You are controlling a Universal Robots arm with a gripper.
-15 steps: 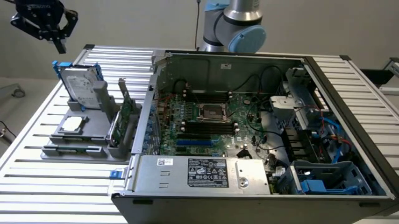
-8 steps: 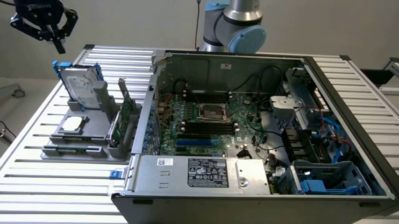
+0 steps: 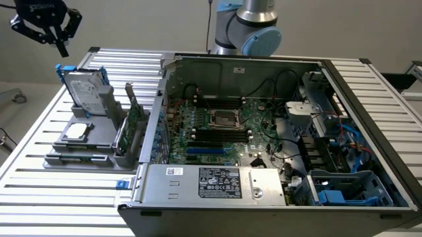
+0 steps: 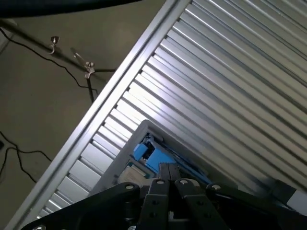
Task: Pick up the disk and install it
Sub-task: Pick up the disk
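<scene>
The disk (image 3: 89, 91), a silver-grey drive with a white label in a blue carrier, stands upright in a grey holder (image 3: 86, 143) at the exterior view's left, on the ribbed table. My gripper (image 3: 61, 47) hangs in the air above and behind it, apart from it, fingers shut with nothing between them. In the wrist view the shut fingertips (image 4: 163, 168) point down at the blue carrier edge of the disk (image 4: 148, 153) far below.
An open computer case (image 3: 277, 64) with its motherboard (image 3: 218, 123) takes the middle and right. A blue drive cage (image 3: 349, 190) sits at its near right corner. In the grey holder also stand a green circuit card (image 3: 134, 121) and a silver chip (image 3: 77, 130). The table edge (image 4: 96, 120) borders open floor.
</scene>
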